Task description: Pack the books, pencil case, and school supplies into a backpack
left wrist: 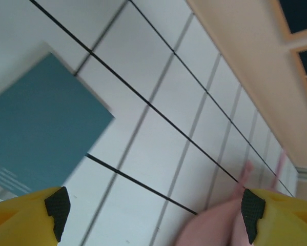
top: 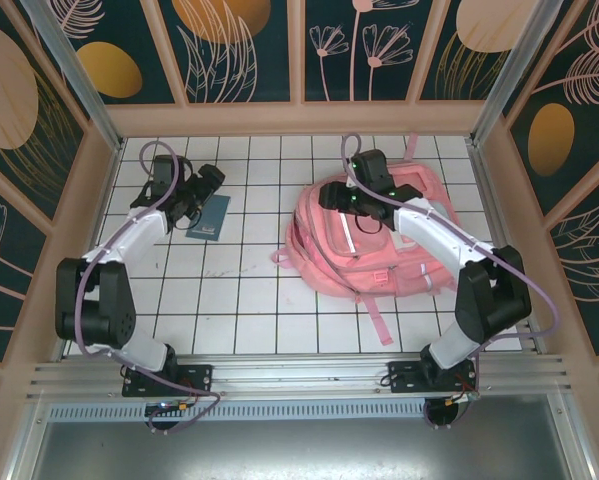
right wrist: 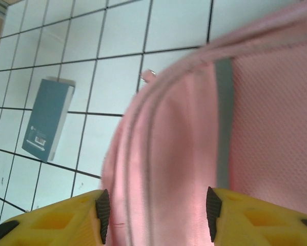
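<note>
The pink backpack (top: 379,240) lies on the white tiled table, right of centre. My right gripper (top: 337,196) hovers over its left upper part, and its jaws stand open with pink fabric (right wrist: 184,154) below and between the pads. One dark blue-teal book (top: 210,217) lies flat at the left. My left gripper (top: 205,187) sits just above its far end, open and holding nothing. In the left wrist view the book (left wrist: 35,133) is left of the open gripper (left wrist: 156,218). The same book (right wrist: 45,118) shows in the right wrist view. The pencil case and school supplies are out of view.
Wooden walls with dark floral panels enclose the table (top: 249,290) at the back and sides. A loose pink strap (top: 379,320) trails from the backpack toward the near edge. Bare tiles lie between the book and the backpack.
</note>
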Controlling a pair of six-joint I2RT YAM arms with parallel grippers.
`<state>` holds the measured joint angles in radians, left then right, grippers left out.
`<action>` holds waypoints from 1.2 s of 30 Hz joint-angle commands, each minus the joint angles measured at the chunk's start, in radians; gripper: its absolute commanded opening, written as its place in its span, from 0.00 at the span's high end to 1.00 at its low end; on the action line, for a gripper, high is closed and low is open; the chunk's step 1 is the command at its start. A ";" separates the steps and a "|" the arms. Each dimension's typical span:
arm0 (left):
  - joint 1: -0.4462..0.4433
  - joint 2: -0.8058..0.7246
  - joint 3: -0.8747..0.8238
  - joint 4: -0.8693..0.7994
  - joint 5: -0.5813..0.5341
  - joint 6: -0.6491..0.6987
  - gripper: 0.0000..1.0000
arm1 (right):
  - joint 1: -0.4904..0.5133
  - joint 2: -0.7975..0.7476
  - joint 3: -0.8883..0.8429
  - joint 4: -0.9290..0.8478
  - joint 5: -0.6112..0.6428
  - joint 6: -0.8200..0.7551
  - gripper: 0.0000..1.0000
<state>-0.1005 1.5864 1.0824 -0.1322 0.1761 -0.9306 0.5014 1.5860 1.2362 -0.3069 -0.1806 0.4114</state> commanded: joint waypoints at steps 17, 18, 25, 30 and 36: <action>0.121 0.298 0.066 0.020 0.106 0.070 0.13 | 0.213 0.582 0.535 0.057 -0.232 0.091 0.51; 0.120 0.282 0.031 0.045 0.134 0.047 0.13 | 0.218 0.611 0.562 0.051 -0.231 0.092 0.51; 0.116 0.187 -0.213 0.255 0.260 -0.131 0.14 | 0.234 0.763 0.730 -0.033 -0.177 0.087 0.51; 0.080 0.250 -0.267 0.505 0.425 -0.207 0.14 | 0.232 0.738 0.698 -0.049 -0.080 0.105 0.51; -0.033 0.297 -0.163 0.499 0.475 -0.177 0.13 | 0.226 0.672 0.633 -0.041 0.002 0.119 0.51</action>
<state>-0.0711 1.8618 0.8833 0.3599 0.5529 -1.1004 0.7280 2.3295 1.8912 -0.3244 -0.2497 0.5117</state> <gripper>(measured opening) 0.864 0.491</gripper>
